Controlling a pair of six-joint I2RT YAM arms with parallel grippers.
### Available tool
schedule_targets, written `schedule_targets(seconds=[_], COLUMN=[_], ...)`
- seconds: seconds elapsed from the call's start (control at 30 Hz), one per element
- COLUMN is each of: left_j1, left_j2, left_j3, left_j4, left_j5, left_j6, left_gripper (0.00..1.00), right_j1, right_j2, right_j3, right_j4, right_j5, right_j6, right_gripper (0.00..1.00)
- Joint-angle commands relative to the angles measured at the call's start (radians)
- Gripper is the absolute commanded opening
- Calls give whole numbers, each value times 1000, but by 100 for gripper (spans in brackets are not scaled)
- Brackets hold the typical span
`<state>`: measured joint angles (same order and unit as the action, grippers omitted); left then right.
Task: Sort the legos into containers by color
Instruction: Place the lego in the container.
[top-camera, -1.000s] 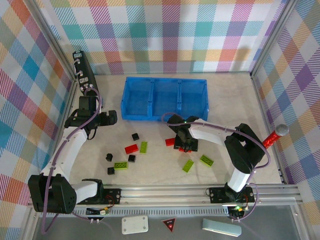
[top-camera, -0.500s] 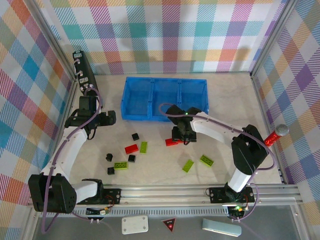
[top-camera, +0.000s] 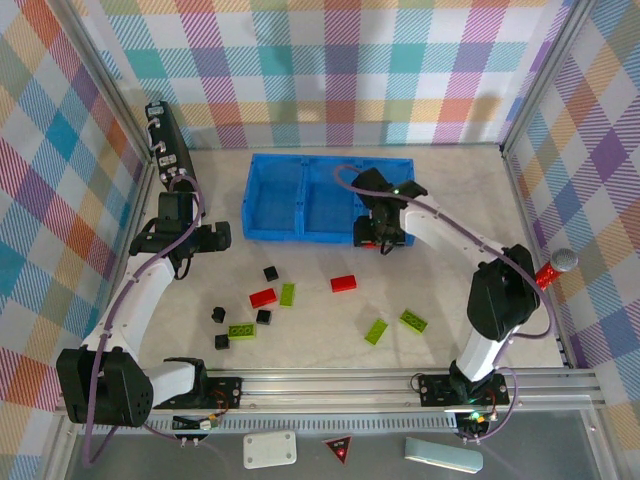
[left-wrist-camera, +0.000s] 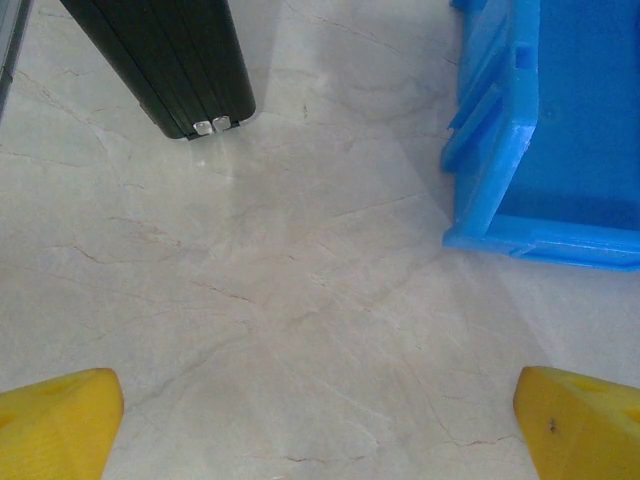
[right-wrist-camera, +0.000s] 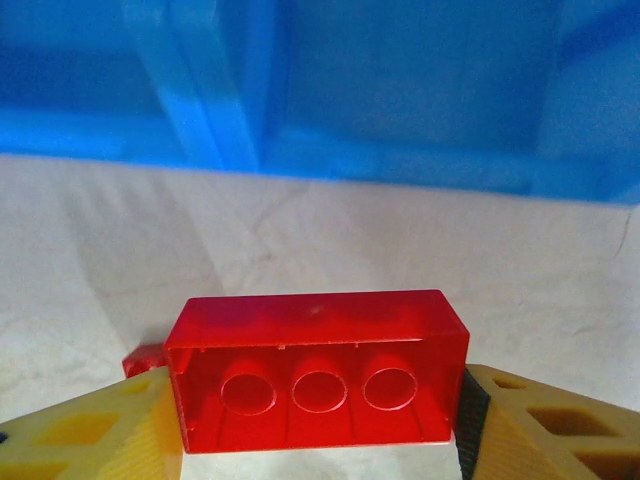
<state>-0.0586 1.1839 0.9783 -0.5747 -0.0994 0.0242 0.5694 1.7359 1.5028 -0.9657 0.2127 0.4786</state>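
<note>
1. The desk (top-camera: 455, 195) is pale and marbled
2. A blue tray (top-camera: 275, 233) lies at its far middle; a black case (top-camera: 163, 135) at the far left
3. Scattered nearer: two red bricks (top-camera: 343, 283); four lime-green bricks (top-camera: 376, 331); four black cubes (top-camera: 270, 272)

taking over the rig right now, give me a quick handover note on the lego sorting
Right tool: shut on a red brick, at the near wall of the blue tray, by its right compartment.
Left tool: open, holding nothing, above the table by the tray's left corner.
Done: no brick visible in the tray yet.
Left: drop the held red, then sort the two loose red bricks, four green bricks and four black bricks lying on the table.
</note>
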Motion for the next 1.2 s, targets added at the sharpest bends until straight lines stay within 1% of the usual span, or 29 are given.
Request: schedule_targets(seconds=[0.0,0.2,0.37,0.8,1.17], left_j1=[-7,-7,-6,-5,-7], left_j2=[-2,8,16,28,41], left_j3=[11,13,15,14,13], left_j4=[-22,-23,-26,-26,-28], left_j5=[-18,-12,-13,-14,-20], left_j6=[21,24,24,28,29], left_gripper=[100,100,100,100,100], right_j1=[-54,-128,-163,-193,-215], right_j2=[56,144,220,369,440], right_j3=[61,160,222,310,318], right_j4=[-23,-29,-33,-25,9], right_j5=[-29,-57,-70,-94,-103], right_j6=[-89,-146,-172,-208,-210], right_gripper=[66,66,66,66,67])
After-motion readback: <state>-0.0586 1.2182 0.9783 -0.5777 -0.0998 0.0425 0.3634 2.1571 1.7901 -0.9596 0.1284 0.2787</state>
